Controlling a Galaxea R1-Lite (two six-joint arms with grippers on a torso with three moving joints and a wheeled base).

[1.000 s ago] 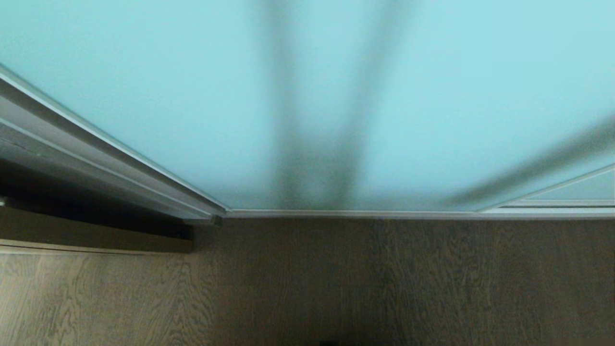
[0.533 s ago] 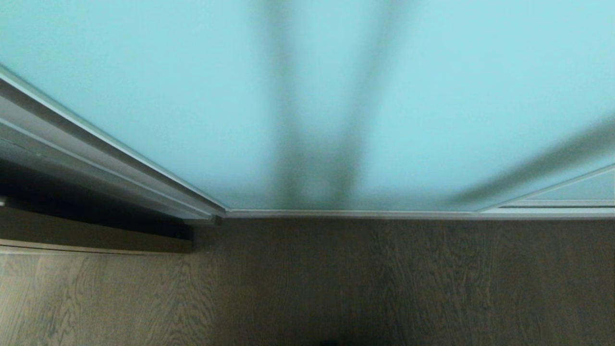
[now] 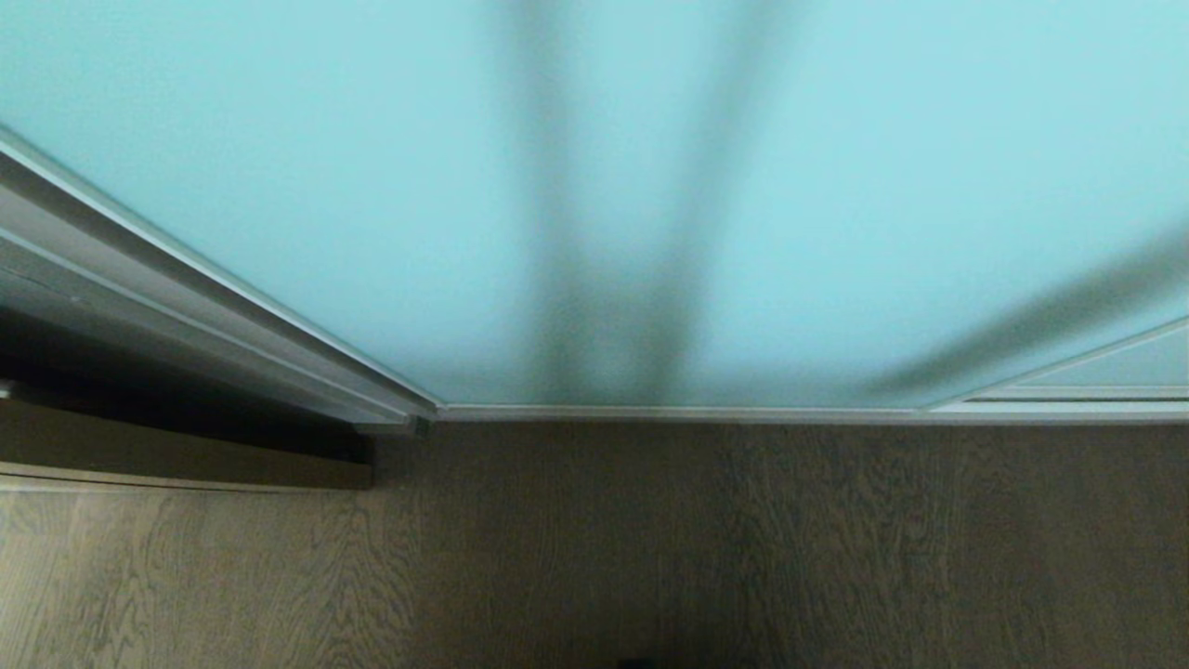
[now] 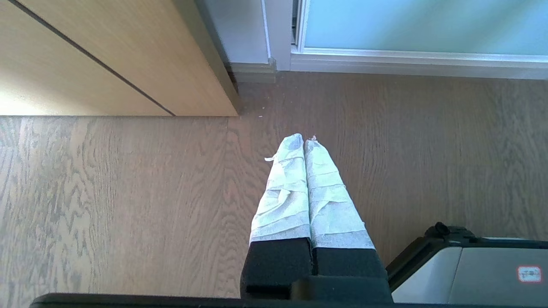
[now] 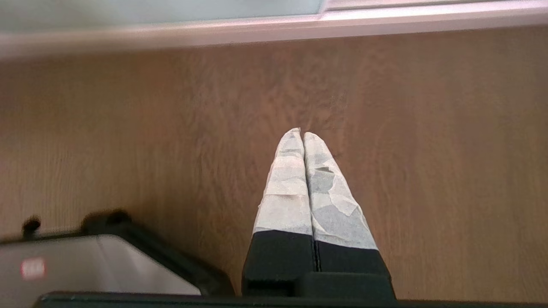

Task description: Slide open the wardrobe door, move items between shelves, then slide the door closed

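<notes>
The sliding wardrobe door (image 3: pixel 372 186), frosted pale aqua glass in a thin silvery frame, fills the upper head view and stands closed down to its bottom rail (image 3: pixel 687 413). Neither arm shows in the head view. My left gripper (image 4: pixel 304 139) hangs low over the wooden floor, shut and holding nothing, with the door's glass (image 4: pixel 428 25) ahead of it. My right gripper (image 5: pixel 302 133) is also shut and empty above the floor, a short way from the door's rail (image 5: pixel 274 30). The items and the shelves are hidden behind the door.
A second glass panel (image 3: pixel 1115 367) overlaps at the right. The door's left frame edge (image 3: pixel 214 307) meets a dark gap and a wooden panel (image 4: pixel 107 51). Grey-brown wood floor (image 3: pixel 743 557) lies in front. My base's corner (image 4: pixel 471 273) sits beside the left gripper, and another base corner (image 5: pixel 85 265) beside the right gripper.
</notes>
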